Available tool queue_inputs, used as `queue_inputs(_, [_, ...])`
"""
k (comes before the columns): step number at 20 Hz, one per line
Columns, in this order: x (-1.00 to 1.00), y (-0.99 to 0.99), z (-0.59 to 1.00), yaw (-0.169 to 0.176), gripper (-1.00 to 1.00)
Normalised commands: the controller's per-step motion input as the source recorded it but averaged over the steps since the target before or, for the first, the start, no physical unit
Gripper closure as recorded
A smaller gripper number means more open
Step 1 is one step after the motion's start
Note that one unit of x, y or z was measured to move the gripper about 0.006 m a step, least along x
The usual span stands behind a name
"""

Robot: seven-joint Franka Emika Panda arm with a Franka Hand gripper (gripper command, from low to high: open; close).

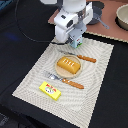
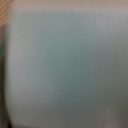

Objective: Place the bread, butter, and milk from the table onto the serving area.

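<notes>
The small orange-brown oblong loaf of bread (image 1: 68, 64) lies on the round tan plate (image 1: 59, 71) in the middle of the large pale beige striped placemat (image 1: 95, 95). The flat bright-yellow pack of butter (image 1: 50, 90) with its red and white label lies on the same placemat, near the corner closest to the exterior view's bottom left. Two pieces of orange-handled cutlery (image 1: 73, 83) lie beside the plate, one on each side of it.

The white robot gripper (image 1: 76, 44) hangs over the far edge of the placemat. Between its fingers I see a small piece of teal and white, the milk carton (image 1: 77, 42), so it seems to be pinching the carton. In the wrist view a blurred pale teal surface (image 2: 65, 65) fills almost everything. Behind the arm is a reddish-brown board (image 1: 112, 27).
</notes>
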Motion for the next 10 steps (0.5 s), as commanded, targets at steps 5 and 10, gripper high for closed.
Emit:
queue_inputs(5, [0.59, 0.35, 0.97, -0.070, -1.00])
queue_inputs(10, [0.09, 0.22, 0.96, 0.006, -1.00])
